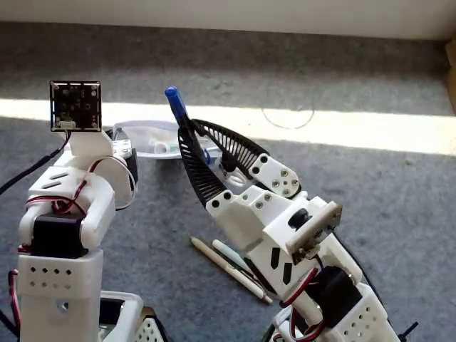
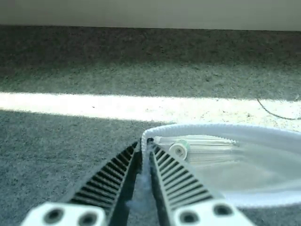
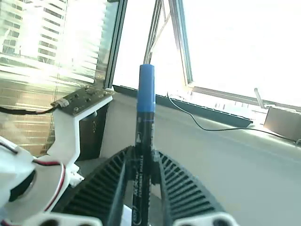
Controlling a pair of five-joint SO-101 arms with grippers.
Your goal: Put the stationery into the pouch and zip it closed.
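Pouch (image 1: 153,139), clear plastic with a white zip rim, lies flat on the grey table (image 1: 370,192) at the edge of a sunlit strip, mouth open. Left hand (image 2: 143,145) is closed, pinching the pouch's rim at the zip end. A white-capped item (image 2: 178,149) already lies inside.

Right hand (image 1: 187,128) sits above the pouch, clamped on a blue-capped marker (image 1: 174,107) that points cap up and leans away from the arm. The marker's lower end is hidden behind the fingers, so how close it is to the opening can't be told.

Two loose pens lie side by side on the table near the right arm's base, well apart from the pouch: a cream pen (image 1: 231,272) and a pale pen (image 1: 229,254).

Risks:
- The marker could hit the rim or land outside, since it is tilted and the mouth looks shallow.
- The pinch is only at one corner; a push from the marker could drag the pouch or pull it loose and collapse the mouth.
- The right arm could knock the pens when swinging back.

Count: 1 pouch, 1 marker held, 2 pens on the table, 1 item visible inside, 2 hands.
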